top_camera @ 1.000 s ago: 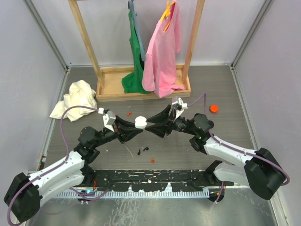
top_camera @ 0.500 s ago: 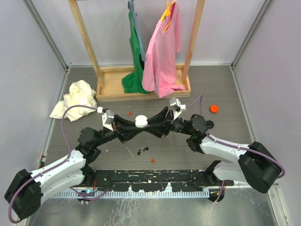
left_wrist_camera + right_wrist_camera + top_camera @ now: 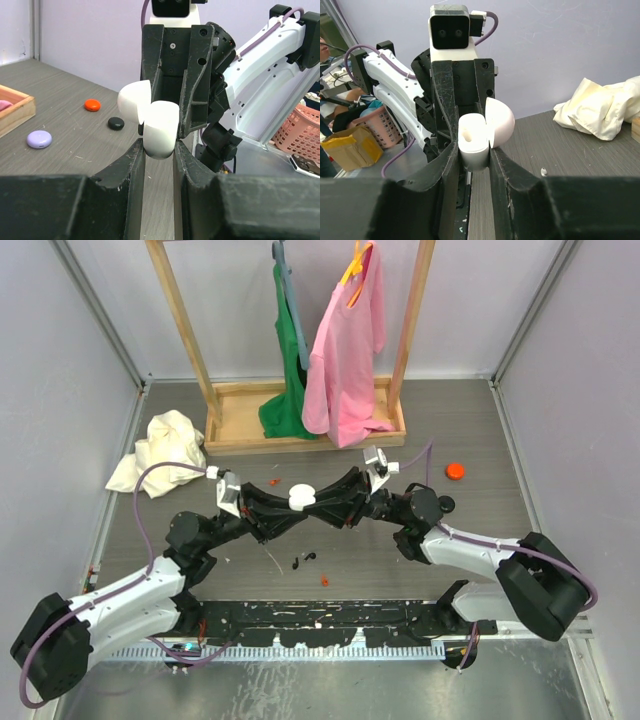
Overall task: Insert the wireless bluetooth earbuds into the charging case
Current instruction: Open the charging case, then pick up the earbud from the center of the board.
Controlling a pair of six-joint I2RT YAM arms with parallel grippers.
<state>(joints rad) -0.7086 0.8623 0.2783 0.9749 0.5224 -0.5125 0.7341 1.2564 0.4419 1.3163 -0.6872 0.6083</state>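
Observation:
The white charging case [image 3: 300,498] is held above the table's middle, its lid open. My left gripper [image 3: 288,510] comes at it from the left and my right gripper [image 3: 320,510] from the right, tips meeting at the case. In the left wrist view the case body [image 3: 161,129] sits pinched between my left gripper's [image 3: 160,148] fingers, the lid [image 3: 133,100] swung aside. In the right wrist view the case [image 3: 472,142] sits between my right gripper's [image 3: 473,156] fingers, with an empty slot showing. A small white piece [image 3: 543,172], possibly an earbud, lies on the table.
A wooden rack [image 3: 240,430] with green and pink garments stands at the back. A white cloth heap [image 3: 165,450] lies at the far left. An orange cap [image 3: 455,471], a black cap [image 3: 443,504], a purple disc [image 3: 39,139] and dark bits [image 3: 305,561] lie on the table.
My right gripper has moved left and closed in around the case from the right. The case and my left gripper have risen slightly.

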